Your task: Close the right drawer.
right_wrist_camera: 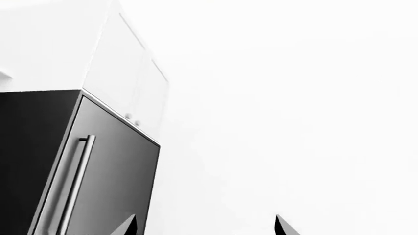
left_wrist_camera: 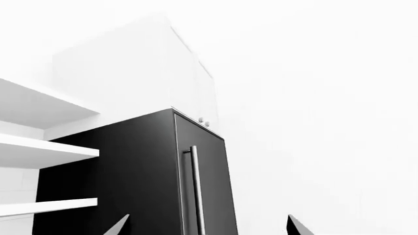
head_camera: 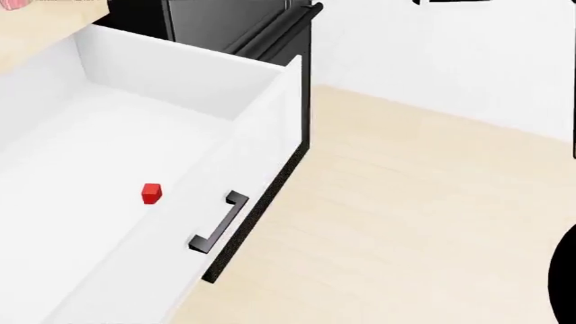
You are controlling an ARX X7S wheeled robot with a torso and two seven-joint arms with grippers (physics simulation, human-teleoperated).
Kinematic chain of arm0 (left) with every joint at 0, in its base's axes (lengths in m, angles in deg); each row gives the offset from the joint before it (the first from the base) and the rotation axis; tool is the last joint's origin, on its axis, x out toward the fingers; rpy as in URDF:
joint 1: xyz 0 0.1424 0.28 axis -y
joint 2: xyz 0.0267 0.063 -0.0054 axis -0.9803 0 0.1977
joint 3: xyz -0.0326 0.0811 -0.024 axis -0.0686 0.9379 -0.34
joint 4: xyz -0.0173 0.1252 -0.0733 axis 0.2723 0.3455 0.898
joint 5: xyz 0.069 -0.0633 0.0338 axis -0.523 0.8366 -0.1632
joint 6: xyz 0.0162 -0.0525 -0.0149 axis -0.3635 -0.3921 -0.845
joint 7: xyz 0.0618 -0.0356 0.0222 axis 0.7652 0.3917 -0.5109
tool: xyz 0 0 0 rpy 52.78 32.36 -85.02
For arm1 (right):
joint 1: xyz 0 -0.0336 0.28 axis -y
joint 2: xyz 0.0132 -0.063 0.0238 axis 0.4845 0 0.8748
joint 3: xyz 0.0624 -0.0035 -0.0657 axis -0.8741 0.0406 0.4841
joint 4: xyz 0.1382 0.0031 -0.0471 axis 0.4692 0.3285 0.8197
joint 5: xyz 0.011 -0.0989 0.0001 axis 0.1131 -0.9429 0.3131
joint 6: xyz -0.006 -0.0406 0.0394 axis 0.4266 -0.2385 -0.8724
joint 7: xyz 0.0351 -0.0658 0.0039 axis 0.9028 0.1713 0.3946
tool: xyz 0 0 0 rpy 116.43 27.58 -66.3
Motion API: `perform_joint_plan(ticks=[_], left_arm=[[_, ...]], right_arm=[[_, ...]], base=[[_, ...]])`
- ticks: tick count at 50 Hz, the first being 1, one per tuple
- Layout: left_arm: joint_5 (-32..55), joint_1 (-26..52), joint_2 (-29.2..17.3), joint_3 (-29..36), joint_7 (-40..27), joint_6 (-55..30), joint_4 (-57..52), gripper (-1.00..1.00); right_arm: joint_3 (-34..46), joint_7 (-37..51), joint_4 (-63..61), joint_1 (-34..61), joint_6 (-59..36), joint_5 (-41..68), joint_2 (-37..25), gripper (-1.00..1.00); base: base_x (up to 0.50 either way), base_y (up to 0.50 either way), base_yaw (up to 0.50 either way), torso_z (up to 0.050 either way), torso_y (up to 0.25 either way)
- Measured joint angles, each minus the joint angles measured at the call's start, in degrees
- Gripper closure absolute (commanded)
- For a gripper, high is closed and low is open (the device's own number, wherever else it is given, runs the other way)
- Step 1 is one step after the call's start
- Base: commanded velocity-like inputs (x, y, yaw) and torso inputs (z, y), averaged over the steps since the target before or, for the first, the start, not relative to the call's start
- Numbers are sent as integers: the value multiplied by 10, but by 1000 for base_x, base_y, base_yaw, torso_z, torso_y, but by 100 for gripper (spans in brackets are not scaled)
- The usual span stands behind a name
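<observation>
The right drawer (head_camera: 180,81) is a large deep white box, pulled far out in the head view. Its short black bar handle (head_camera: 220,223) sits on the front panel, facing the floor side. A small red cube (head_camera: 151,193) lies on the drawer's bottom. Neither gripper shows in the head view. My left gripper (left_wrist_camera: 207,226) is open and empty, its fingertips wide apart and pointing up at a tall black fridge (left_wrist_camera: 130,171). My right gripper (right_wrist_camera: 205,226) is open and empty too, pointing up past the same fridge (right_wrist_camera: 104,176) at a white wall.
A tall black panel with long black rod handles (head_camera: 270,30) stands behind the drawer. Light wood floor (head_camera: 405,202) lies to the drawer's right. A dark shape (head_camera: 565,283) cuts the right edge. White shelves (left_wrist_camera: 46,152) and upper cabinets (left_wrist_camera: 189,88) flank the fridge.
</observation>
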State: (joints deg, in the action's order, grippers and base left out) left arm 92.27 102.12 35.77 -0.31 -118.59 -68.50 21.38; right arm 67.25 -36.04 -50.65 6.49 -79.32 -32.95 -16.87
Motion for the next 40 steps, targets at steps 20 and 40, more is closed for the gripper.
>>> perform_joint_plan(ticks=[20,40], left_arm=[[-2,0,-5,6,2,7,-1,-100],[-2,4,-9,13,3,13,-1,-100]], right_arm=[[-1,5,-1,-2,0,6,-2,-100],[-1,10,2,-2,3,11,-5,-100]], base=[[-34,97,-500,0,0],[-22,101,-500,0,0]])
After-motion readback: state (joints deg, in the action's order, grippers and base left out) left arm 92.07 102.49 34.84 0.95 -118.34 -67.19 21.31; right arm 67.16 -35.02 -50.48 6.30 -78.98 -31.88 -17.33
